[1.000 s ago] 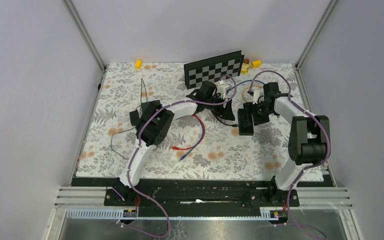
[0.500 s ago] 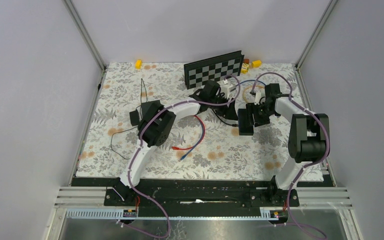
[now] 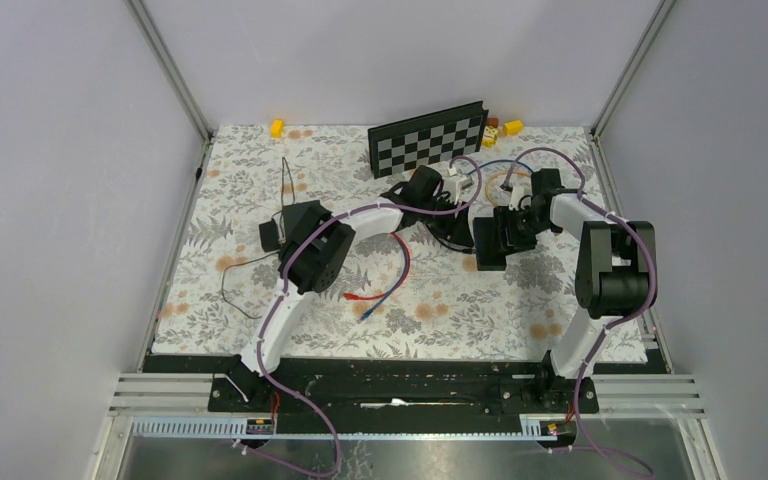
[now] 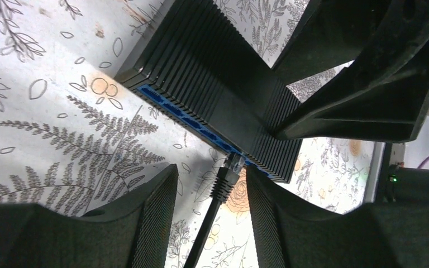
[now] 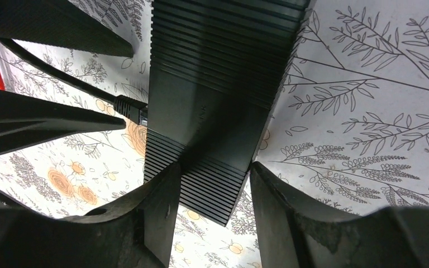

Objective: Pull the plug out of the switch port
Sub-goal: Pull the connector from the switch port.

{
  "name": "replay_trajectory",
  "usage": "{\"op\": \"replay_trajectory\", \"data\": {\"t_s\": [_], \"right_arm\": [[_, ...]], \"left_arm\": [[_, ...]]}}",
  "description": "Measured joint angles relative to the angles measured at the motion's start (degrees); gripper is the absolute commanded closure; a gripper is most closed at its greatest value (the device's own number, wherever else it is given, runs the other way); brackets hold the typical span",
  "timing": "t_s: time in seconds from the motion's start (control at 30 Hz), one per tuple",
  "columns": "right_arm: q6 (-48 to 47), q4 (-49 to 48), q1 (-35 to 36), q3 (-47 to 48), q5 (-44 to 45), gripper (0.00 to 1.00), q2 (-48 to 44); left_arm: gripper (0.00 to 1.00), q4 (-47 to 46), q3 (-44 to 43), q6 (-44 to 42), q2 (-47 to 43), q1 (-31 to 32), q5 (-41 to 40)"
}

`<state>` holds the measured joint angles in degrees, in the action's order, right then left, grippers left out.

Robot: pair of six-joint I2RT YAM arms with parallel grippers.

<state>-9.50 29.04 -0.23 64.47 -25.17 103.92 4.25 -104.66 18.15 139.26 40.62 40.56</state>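
Two pincers meet at the switch (image 4: 212,95), a black ribbed box lying on the flowered cloth (image 4: 50,111), right of the table's middle and about midway between its near and far sides. Your left gripper (image 4: 211,169) stands partly open. Its fingers (image 4: 145,223) flank the plug (image 4: 227,174), with cloth showing on one side and only a sliver on the other, so nothing is clamped. The plug sits in the blue port row near one end of the switch, and its black cable (image 4: 204,240) runs back between the fingers.

Your right gripper (image 5: 212,165) is also apart, with one finger over the top of the switch and the other at its long edge. Only one lines up with a long side, but you cannot tell from the wrist view whether they press on it or hang just above it.

From above, your left arm (image 3: 305,255) has its elbow over the left-middle of the table, and its white forearm reaches right and away. Your right arm (image 3: 615,275) has its elbow near the right edge, with the forearm angled away and to the left. The two wrists end up close together, facing each other across the switch.

At the edges, the chessboard (image 3: 428,135) leans just behind both wrists. Red and blue wires (image 3: 385,280) lie on the near-left side, beside the left forearm. The right wall stands well apart from the switch, and cloth shows on the switch's near side.
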Motion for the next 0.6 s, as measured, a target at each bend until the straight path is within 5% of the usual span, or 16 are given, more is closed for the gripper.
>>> {"op": "replay_trajectory", "data": {"t_s": [0.6], "right_arm": [[0.9, -0.5, -2.6, 0.2, -4.7, 0.54, 1.7]], "left_arm": [[0.6, 1.5, -3.1, 2.7, 3.3, 0.0, 6.1]]}}
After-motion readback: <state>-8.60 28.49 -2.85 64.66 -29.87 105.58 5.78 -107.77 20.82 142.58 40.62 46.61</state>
